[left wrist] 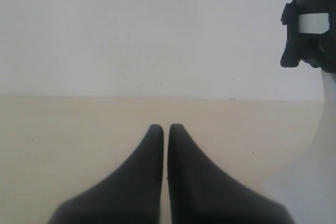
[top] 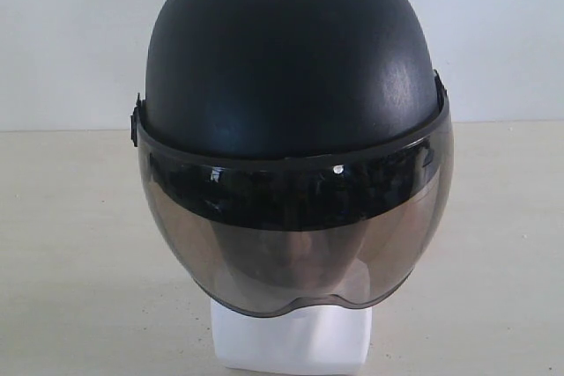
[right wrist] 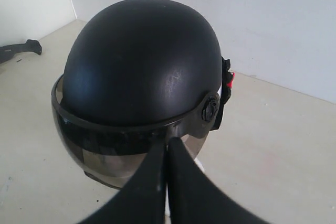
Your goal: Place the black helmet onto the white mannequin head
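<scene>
**Black rounded open-face helmet point(top: 291, 68) seated on smooth white mannequin head point(top: 291, 345)**

From my station, the left gripper point(left wrist: 166, 128) has its two dark tapered fingers pressed together with nothing between them. The pale beige tabletop point(left wrist: 63, 150) lies beyond it. The right gripper point(right wrist: 167, 142) is likewise clenched and empty, its tips just in front of the helmet's smoky tinted visor point(right wrist: 100, 153). Further on, the helmet covers the head down to the chin. I see only the blocky neck base below the visor, and the face faintly through it. A plain white wall point(top: 70, 33) stands behind.
</scene>
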Motion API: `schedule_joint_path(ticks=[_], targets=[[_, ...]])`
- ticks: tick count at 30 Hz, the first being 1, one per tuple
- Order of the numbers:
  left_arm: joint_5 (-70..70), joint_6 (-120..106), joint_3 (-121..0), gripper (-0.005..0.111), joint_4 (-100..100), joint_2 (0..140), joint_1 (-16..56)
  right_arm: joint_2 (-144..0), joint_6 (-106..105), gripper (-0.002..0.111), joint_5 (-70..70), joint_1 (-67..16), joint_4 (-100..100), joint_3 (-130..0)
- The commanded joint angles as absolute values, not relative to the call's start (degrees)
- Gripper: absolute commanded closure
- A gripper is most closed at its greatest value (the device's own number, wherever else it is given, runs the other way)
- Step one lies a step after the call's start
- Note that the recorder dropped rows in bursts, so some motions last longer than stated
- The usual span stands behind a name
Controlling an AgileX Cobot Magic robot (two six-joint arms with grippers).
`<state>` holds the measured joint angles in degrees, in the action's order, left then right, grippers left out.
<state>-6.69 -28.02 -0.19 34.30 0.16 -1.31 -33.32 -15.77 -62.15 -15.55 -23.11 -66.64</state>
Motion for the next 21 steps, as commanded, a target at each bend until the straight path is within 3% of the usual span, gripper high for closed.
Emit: schedule_joint_path(ticks=[1,7,21], targets=[[-5.19,-21.63,0.0,0.102,32.31,0.0,-1.53,-33.0,-15.49,0.109,-61.71,-15.41,-23.45,-66.77],[-15.18,14.5,0.0,0.102,2.85,0.0,-1.53,-33.0,-15.49,0.109,-61.71,-15.41,-23.45,-66.77],[-17.85,16.32,0.0,0.102,1.87,0.0,-1.53,-33.0,-15.49,0.109,-61.71,-15.41,-23.45,-66.77]])
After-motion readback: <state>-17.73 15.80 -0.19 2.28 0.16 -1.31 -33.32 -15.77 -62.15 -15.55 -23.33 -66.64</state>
